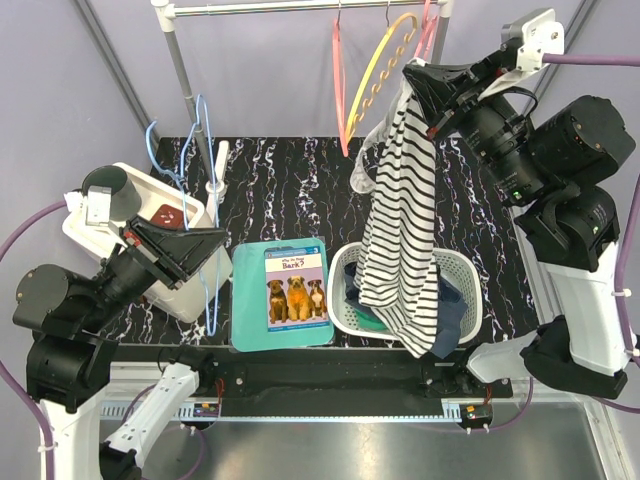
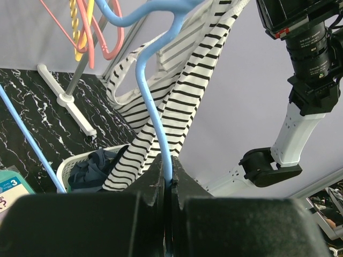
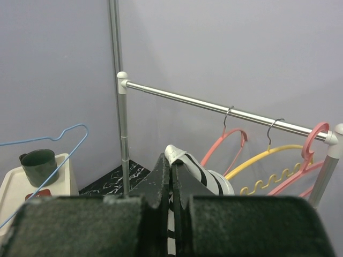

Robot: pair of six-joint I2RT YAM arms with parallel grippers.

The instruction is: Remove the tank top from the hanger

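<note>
Partly hidden: basket (image 1: 338, 290) behind tank top (image 1: 400, 220); right fingers (image 3: 159, 184) pinch strap (image 3: 180, 156).

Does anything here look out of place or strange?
Yes. The blue hanger is off the rail, pinched in the left gripper. The striped tank top dangles from the right gripper, its hem over the basket.

The blue hanger (image 2: 146, 96) is cropped at top; fingers (image 3: 155, 184) hide the top end of the tank top (image 3: 201, 174).
</note>
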